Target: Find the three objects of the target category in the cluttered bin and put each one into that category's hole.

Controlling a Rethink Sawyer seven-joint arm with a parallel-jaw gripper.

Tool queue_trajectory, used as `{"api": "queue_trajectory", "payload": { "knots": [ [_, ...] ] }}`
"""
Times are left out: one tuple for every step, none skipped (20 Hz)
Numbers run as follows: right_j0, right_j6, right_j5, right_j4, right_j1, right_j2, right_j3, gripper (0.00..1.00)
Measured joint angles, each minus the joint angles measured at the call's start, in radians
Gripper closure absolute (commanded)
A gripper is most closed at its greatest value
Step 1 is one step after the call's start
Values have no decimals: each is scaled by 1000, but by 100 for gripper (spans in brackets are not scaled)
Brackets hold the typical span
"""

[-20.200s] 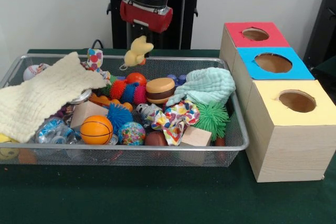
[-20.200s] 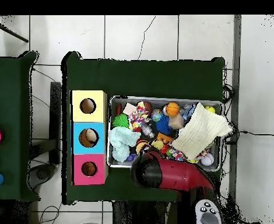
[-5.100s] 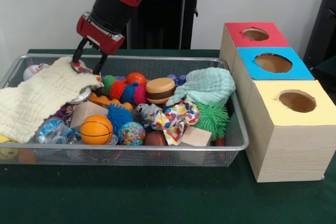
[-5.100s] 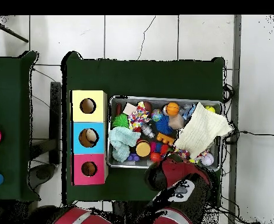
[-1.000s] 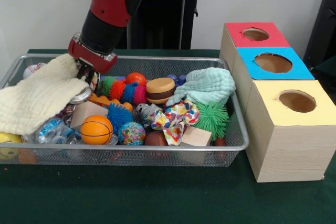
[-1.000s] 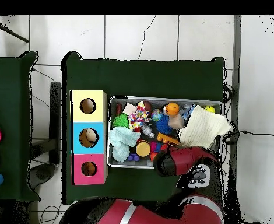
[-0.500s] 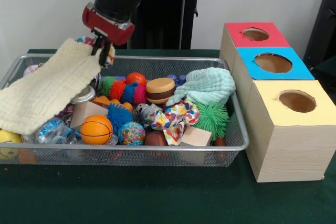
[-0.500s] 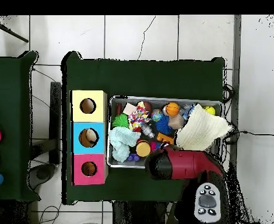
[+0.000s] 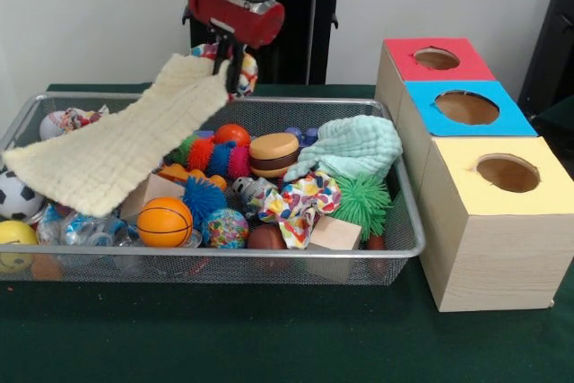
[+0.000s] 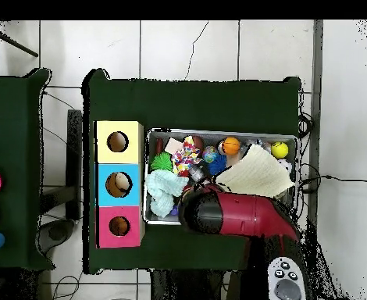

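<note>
My gripper point(image 9: 230, 62) hangs above the bin's back rim, shut on one corner of a cream waffle cloth point(image 9: 121, 152). The cloth slopes from it down to the left, its low end resting on the toys. A polka-dot patterned piece point(image 9: 244, 72) shows right at the gripper; I cannot tell whether it is gripped too. A mint cloth point(image 9: 355, 145) and a colourful dotted cloth point(image 9: 300, 200) lie in the wire bin point(image 9: 269, 256). In the overhead view the arm point(image 10: 227, 216) hides the gripper, and the cream cloth point(image 10: 254, 174) spreads beside it.
Red point(image 9: 436, 59), blue point(image 9: 465, 108) and yellow point(image 9: 508, 173) hole boxes stand right of the bin. The bin holds an orange ball point(image 9: 165, 221), a burger toy point(image 9: 273, 153), a green spiky ball point(image 9: 364, 201), wooden blocks, a soccer ball point(image 9: 16, 195) and a baseball point(image 9: 63, 120).
The gripper has risen and moved right with the cream cloth's corner, lifting the cloth off the bin's left end. A soccer ball and more of the baseball now show there.
</note>
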Motion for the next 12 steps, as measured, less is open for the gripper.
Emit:
{"api": "queue_trajectory", "payload": {
  "knots": [
    [1,0,0,8,-2,5,3,100],
    [3,0,0,15,-4,11,6,100],
    [8,0,0,36,-9,23,14,100],
    [12,0,0,50,-12,31,22,100],
    [15,0,0,57,-14,34,26,100],
    [18,0,0,64,-16,37,31,100],
    [23,0,0,73,-18,40,37,100],
    [36,0,0,96,-23,46,51,100],
    [45,0,0,111,-25,48,59,100],
    [51,0,0,120,-26,50,64,100],
    [74,0,0,149,-30,52,80,100],
    [84,0,0,159,-32,52,86,100]
  ]
}}
